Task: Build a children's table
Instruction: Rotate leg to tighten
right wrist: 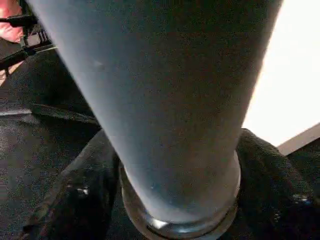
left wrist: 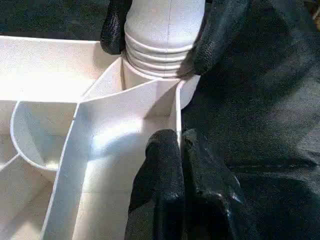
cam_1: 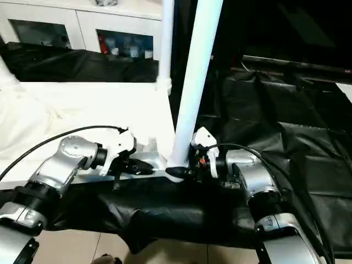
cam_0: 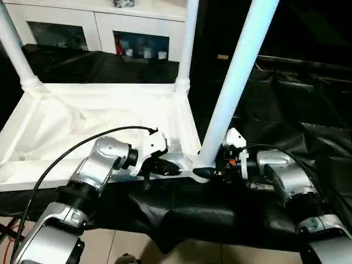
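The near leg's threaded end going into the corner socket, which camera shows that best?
The left wrist view: the near leg shows its ridged end at the corner socket, the right gripper around it. The right wrist view shows the leg's shaft up close. The eye views show more of the leg, its base hidden by the grippers.

A staged indoor test room: crinkled black plastic sheeting [cam_0: 286, 110] drapes the work surface, and behind it stands a white glass-doored cabinet [cam_0: 99, 27].

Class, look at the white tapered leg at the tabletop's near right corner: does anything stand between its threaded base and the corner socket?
Nothing visible: the white tapered leg already sits in the corner socket, right gripper around its base.
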Motion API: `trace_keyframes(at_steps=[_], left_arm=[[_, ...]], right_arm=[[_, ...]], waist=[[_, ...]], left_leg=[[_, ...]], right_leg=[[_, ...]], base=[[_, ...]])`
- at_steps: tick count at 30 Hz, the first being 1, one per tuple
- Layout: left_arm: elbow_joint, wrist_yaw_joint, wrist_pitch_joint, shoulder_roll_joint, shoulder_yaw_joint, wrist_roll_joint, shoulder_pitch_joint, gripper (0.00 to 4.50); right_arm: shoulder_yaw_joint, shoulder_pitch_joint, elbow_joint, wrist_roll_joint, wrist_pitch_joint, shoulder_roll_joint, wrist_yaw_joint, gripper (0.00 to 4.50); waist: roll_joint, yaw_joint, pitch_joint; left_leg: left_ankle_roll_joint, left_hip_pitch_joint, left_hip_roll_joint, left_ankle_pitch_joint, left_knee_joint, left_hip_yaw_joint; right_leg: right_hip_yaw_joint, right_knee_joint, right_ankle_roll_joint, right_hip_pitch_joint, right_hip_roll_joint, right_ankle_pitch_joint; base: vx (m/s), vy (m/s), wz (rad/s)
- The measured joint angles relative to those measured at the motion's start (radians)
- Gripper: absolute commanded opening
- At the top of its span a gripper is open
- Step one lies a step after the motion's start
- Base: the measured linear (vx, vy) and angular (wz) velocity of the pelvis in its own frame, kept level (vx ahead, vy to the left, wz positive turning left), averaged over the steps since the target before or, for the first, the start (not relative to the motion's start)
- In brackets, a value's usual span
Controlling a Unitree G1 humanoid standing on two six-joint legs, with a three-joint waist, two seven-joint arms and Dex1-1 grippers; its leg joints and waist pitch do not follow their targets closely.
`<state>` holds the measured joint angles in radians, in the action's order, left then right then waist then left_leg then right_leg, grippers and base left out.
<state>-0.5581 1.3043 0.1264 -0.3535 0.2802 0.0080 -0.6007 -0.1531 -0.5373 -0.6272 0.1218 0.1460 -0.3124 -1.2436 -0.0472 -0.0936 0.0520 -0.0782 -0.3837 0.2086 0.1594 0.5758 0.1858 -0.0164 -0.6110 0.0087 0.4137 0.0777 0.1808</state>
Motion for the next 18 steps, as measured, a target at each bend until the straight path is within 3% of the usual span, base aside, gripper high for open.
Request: trace_keyframes(at_steps=[6, 9, 13, 18], left_arm=[[0.002, -0.028, 0.001, 0.003, -0.002, 0.004, 0.001, 0.00], [-0.036, -0.147, 0.009, 0.039, -0.030, 0.030, -0.013, 0.00], [-0.095, -0.291, 0.026, 0.095, -0.045, 0.065, -0.049, 0.00], [-0.152, -0.442, 0.052, 0.163, -0.051, 0.092, -0.091, 0.00]], right_arm=[[0.015, 0.001, -0.008, 0.001, 0.002, 0.015, 0.038, 2.77], [0.060, -0.036, -0.095, -0.015, -0.021, 0.077, 0.217, 2.75], [0.096, -0.107, -0.199, -0.035, -0.029, 0.152, 0.465, 2.74], [0.134, -0.157, -0.282, -0.053, -0.054, 0.225, 0.723, 2.73]], waist=[[0.000, 0.002, 0.000], [-0.001, 0.011, -0.001], [-0.001, 0.037, -0.001], [-0.002, 0.040, -0.001]], left_leg=[[0.000, 0.000, 0.000, 0.000, 0.000, 0.000], [0.000, 0.003, 0.000, 0.000, 0.000, -0.001], [0.000, 0.003, -0.001, 0.000, 0.001, -0.004], [0.000, 0.003, -0.001, 0.000, 0.001, -0.004]], right_leg=[[0.000, 0.000, 0.000, 0.000, 0.000, 0.000], [0.001, -0.001, -0.001, -0.001, 0.000, -0.001], [0.001, 0.000, 0.002, 0.000, 0.000, 0.001], [0.001, 0.000, 0.002, 0.000, 0.000, 0.001]], base=[[0.000, 0.000, 0.00], [0.000, 0.000, 0.00], [0.000, 0.000, 0.00], [0.000, 0.000, 0.00]])
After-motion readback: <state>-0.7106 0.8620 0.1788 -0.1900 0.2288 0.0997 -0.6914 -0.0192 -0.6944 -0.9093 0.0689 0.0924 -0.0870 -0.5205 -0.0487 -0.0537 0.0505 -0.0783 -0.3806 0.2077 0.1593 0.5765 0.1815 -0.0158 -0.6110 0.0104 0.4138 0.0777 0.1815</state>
